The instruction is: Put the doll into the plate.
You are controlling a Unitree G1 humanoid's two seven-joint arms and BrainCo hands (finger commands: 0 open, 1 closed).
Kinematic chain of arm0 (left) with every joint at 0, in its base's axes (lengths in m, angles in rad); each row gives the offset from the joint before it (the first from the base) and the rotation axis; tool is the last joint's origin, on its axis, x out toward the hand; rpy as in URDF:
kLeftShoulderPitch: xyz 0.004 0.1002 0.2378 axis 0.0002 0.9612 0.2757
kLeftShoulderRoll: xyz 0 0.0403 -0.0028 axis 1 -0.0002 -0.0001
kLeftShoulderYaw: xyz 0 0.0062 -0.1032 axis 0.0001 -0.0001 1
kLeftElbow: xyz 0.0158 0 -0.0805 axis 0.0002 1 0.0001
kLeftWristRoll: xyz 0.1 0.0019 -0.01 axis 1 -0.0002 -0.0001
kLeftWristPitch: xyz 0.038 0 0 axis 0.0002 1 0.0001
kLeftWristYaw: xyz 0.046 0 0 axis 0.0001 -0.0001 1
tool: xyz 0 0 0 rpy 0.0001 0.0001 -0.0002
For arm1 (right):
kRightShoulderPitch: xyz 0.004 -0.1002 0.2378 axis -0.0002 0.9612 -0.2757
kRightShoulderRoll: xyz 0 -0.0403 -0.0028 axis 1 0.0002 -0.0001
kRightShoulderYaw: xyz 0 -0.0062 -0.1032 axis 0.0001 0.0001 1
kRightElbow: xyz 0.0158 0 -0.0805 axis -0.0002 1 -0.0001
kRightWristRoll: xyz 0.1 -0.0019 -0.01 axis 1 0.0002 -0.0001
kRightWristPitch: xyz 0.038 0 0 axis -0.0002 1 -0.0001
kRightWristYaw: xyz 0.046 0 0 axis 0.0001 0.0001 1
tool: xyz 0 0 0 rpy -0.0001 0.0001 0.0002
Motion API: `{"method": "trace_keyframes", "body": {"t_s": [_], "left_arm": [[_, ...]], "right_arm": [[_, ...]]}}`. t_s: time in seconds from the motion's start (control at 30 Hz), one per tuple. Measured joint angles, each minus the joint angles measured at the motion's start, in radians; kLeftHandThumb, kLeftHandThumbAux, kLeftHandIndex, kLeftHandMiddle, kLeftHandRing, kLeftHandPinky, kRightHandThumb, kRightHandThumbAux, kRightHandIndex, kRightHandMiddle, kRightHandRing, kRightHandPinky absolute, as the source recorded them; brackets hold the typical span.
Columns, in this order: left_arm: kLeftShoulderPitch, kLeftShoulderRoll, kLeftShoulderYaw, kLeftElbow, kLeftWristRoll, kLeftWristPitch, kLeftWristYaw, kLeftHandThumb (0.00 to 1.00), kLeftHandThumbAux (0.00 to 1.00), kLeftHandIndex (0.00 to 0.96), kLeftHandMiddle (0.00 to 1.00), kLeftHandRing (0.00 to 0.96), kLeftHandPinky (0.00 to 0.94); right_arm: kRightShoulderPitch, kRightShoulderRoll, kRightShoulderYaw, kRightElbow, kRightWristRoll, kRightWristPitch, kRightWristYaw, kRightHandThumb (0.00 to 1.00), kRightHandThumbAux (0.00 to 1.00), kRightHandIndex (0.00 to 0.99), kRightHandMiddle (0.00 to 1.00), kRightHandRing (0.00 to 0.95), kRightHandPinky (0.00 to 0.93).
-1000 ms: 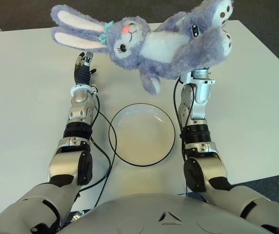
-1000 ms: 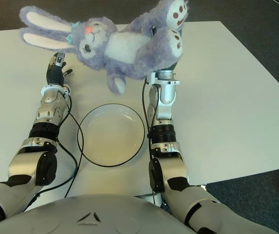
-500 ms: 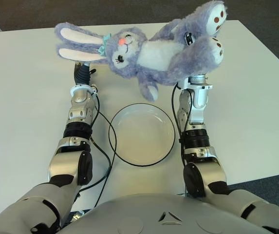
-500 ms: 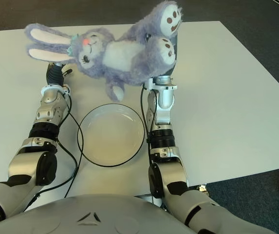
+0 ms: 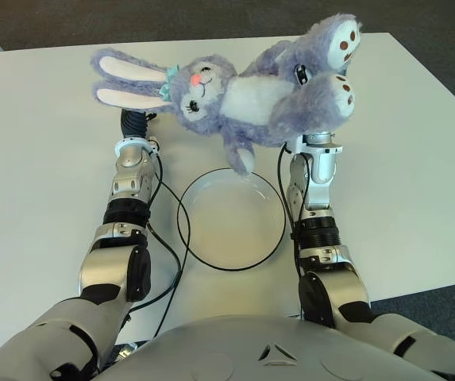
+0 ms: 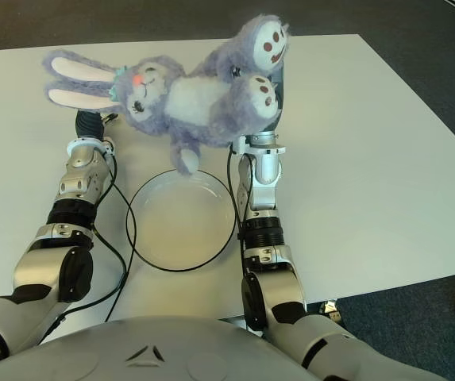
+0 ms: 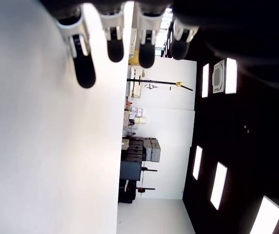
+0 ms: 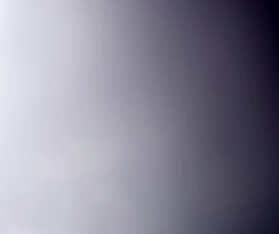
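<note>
A purple plush bunny doll [image 5: 243,95] with long ears and a white belly hangs on its side above the white table [image 5: 36,159], just beyond the plate. My right hand [image 5: 300,74] is shut on its legs, and the fur hides most of the hand. One doll paw [image 5: 241,159] dangles over the far rim of the white, black-edged plate [image 5: 231,226], which sits between my forearms. My left hand [image 5: 136,121] shows left of the plate, partly under the doll's ears; its fingers [image 7: 115,46] are stretched out and hold nothing.
A black cable [image 5: 171,266] loops on the table between my left forearm and the plate. The table's right edge [image 5: 449,87] borders dark carpet. The right wrist view holds only a grey surface close to the lens.
The doll has come down and toward me, so its paw now hangs at the plate's far rim. My right arm drew back with it. The left hand stayed put.
</note>
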Motion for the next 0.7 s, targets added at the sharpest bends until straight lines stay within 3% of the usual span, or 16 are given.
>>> {"method": "trace_keyframes", "body": {"t_s": [0.7], "left_arm": [[-0.001,0.0,0.0,0.0,0.0,0.0,0.0,0.0,0.393,0.0,0.097,0.058,0.0]], "right_arm": [[0.052,0.004,0.025,0.001,-0.149,-0.091,-0.056,0.718,0.712,0.44,0.845,0.855,0.864]]}}
